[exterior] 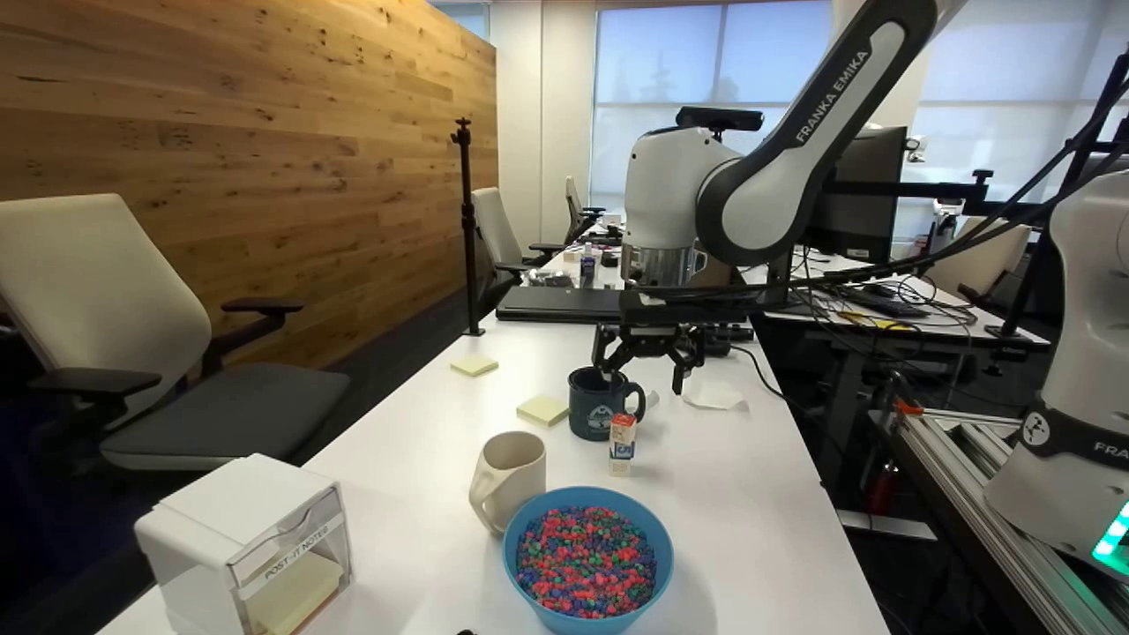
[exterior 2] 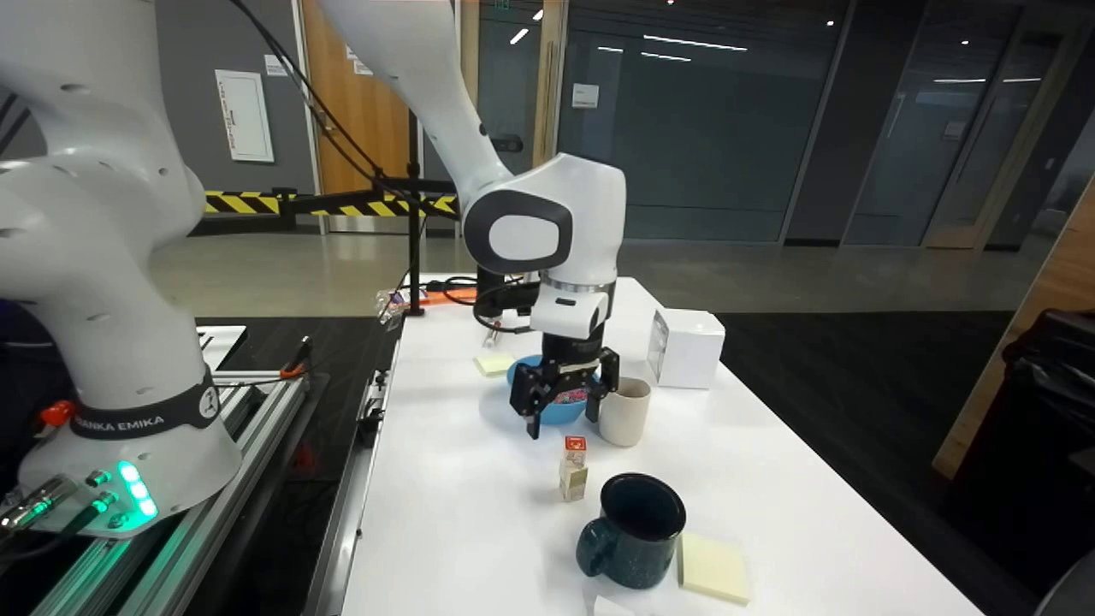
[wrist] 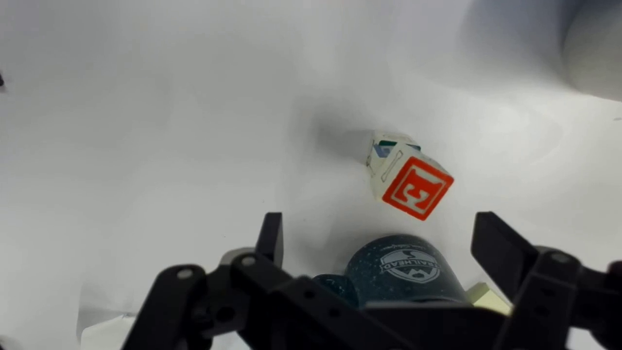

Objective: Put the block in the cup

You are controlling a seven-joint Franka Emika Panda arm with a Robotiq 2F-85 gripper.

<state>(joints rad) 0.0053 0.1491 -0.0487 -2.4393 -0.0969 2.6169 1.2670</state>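
There are two blocks (exterior 2: 574, 467), and they stand one on top of the other on the white table (exterior: 750, 511). The top block (exterior 2: 575, 450) has a red face that looks up. The bottom block (exterior 2: 572, 487) shows a bit of blue and green in the wrist view. The blocks are outside the cup (exterior 2: 637, 552).

There is one cup like that, a dark and shiny one. It stands upright near the blocks, with one handle on its side and a pale picture on its wall.

There is one claw (wrist: 380, 233). It is spread wide, with its two fingers (wrist: 500, 253) well apart. It hangs above the table on one robot arm (exterior: 776, 168).

There is also one cream mug (exterior: 516, 485), and it stands upright. Just beside it is one blue bowl (exterior: 586, 496). I cannot tell if they touch. The bowl holds lots of tiny bits (exterior: 586, 560) in red, blue and green, too many to count.

In an exterior view, two yellow note pads (exterior: 542, 409) lie on the table. One of them is just beside the cup. One white box (exterior: 234, 529) says "POST-IT NOTES" on its front and has yellow notes (exterior: 298, 595) inside.
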